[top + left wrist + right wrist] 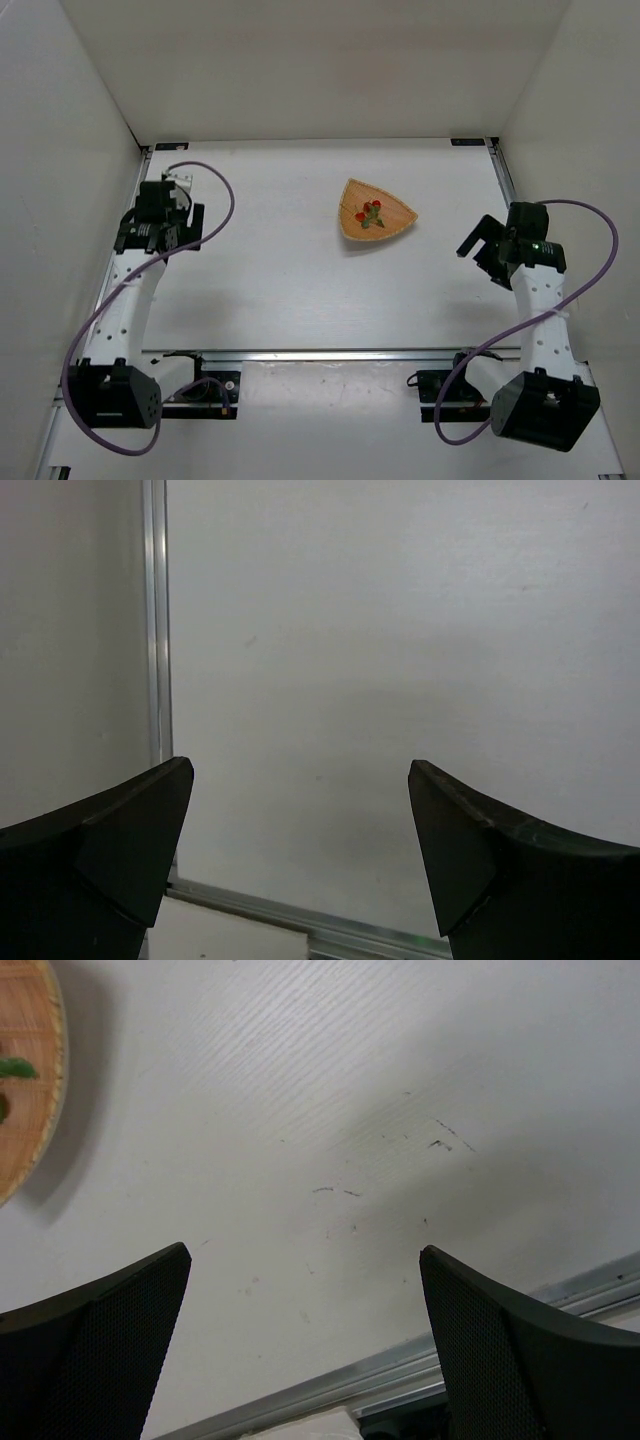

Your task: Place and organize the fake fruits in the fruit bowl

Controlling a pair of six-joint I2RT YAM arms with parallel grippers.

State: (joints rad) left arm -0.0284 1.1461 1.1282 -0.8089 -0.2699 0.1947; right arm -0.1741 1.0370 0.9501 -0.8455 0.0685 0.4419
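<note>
The tan-orange fruit bowl (352,225) sits on the white table right of centre. Tiny red-orange berries with green leaves (369,213) lie inside it. In the right wrist view only the bowl's edge (30,1080) and a green leaf (14,1067) show at the far left. My left gripper (190,208) is open and empty at the far left of the table, well away from the bowl; its view (300,820) shows bare table. My right gripper (477,240) is open and empty, to the right of the bowl, and shows in its own view (305,1305).
White walls enclose the table on the left, back and right. Aluminium rails run along the left edge (157,630), the right edge (503,175) and the front (330,354). Purple cables loop from both arms.
</note>
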